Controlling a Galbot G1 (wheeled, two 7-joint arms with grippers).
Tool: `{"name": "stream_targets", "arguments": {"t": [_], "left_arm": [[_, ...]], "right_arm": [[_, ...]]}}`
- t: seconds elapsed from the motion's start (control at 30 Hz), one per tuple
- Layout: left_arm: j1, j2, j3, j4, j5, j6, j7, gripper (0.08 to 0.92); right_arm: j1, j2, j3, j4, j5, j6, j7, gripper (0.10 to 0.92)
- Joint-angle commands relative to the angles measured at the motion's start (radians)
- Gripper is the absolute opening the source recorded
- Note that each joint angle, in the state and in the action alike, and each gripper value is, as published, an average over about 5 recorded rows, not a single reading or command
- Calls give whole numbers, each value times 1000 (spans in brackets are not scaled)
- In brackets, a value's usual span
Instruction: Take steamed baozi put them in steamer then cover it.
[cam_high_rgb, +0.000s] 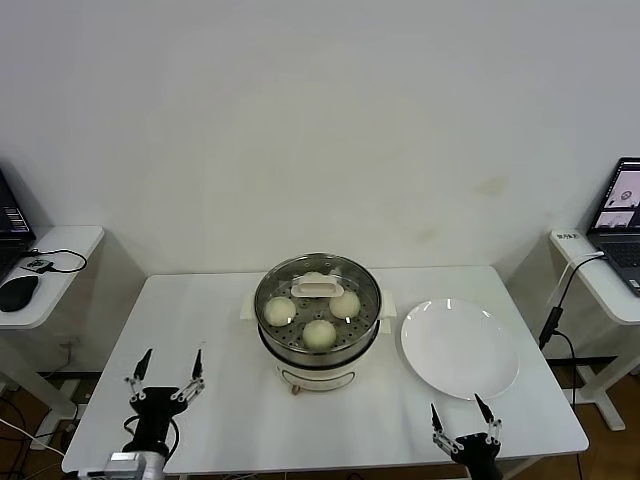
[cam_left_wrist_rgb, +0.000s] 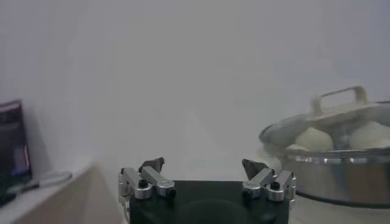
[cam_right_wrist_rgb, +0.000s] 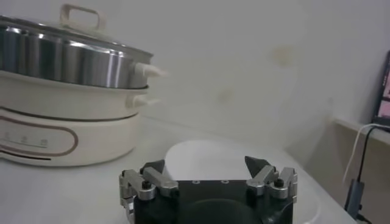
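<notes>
The steel steamer on its white base stands at the table's middle. The clear glass cover with a cream bar handle lies on top of it. Through the glass I see baozi inside: one at the left, one at the front, one at the right; a fourth shows partly under the handle. My left gripper is open and empty at the front left edge. My right gripper is open and empty at the front right edge. The covered steamer shows in the left wrist view and the right wrist view.
An empty flat white plate lies right of the steamer, just beyond my right gripper; it also shows in the right wrist view. Side desks with laptops stand at far left and far right.
</notes>
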Motion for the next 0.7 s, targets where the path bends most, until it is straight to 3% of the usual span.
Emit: {"name": "stream_targets", "arguments": {"t": [0.03,0.7], "left_arm": [[44,-11,-46,60,-177,-82,-12,823],[67,-35,-31,46,-139,-63,10,823]], "right_arm": [[-18,-18,-16,27,33,-21,-7,823],[-23,-20,-36,53,62,-63,-13,823]]}}
